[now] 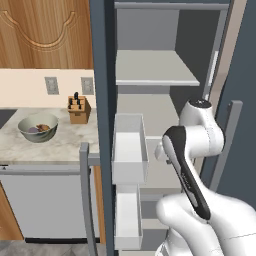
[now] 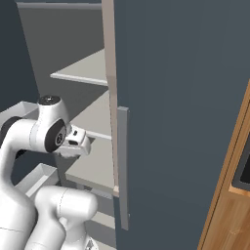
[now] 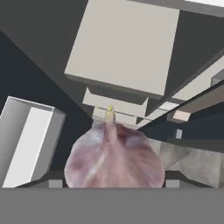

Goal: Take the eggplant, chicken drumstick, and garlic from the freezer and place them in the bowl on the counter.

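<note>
- The gripper (image 3: 111,183) is clamped on the garlic (image 3: 114,157), a pinkish-white bulb with its yellow tip pointing away from the hand.
- It hangs inside the open freezer (image 1: 150,65), over the light grey shelves (image 3: 127,43).
- 2 white door bins sit just beside the arm.
- The bowl (image 1: 38,127) stands on the counter (image 1: 60,145), holding the dark eggplant (image 1: 33,130) and the orange-brown chicken drumstick (image 1: 44,128).
- A knife block (image 1: 78,109) stands near the bowl.

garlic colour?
Pale pinkish-purple with white patches and a yellowish tip; the garlic shows best in the hand view.
</note>
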Tool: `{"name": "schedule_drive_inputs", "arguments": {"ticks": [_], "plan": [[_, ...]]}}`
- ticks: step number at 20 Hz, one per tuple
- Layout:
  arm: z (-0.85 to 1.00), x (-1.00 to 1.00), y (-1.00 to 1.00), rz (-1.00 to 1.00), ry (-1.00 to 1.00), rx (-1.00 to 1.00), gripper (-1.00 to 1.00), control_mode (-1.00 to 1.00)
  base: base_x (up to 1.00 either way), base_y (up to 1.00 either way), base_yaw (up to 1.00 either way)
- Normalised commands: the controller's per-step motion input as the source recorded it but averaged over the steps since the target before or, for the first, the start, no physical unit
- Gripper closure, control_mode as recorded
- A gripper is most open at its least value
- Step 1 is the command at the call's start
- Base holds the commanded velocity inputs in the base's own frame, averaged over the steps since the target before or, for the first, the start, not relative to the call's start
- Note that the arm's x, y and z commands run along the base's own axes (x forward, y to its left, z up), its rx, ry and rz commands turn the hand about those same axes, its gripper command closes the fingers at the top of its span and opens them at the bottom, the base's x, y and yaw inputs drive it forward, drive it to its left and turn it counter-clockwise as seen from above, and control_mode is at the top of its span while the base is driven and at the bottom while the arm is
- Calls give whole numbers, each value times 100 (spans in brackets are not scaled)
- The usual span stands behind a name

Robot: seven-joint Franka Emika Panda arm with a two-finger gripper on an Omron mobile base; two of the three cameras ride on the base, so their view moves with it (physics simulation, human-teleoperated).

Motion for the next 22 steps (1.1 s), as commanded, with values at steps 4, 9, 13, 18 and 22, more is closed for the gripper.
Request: {"name": "schedule_drive_inputs", "arguments": {"ticks": [4, 9, 13, 18, 22], "plan": [[15, -42, 0, 0, 1, 0, 100, -100, 0, 0, 0], [8, -30, 0, 0, 0, 0, 100, 100, -28, 0, 0], [0, 0, 0, 0, 0, 0, 100, 100, -97, -8, 5], [0, 0, 0, 0, 0, 0, 100, 100, -56, -2, 58], [0, 0, 0, 0, 0, 0, 100, 100, -12, 11, 97]]}}
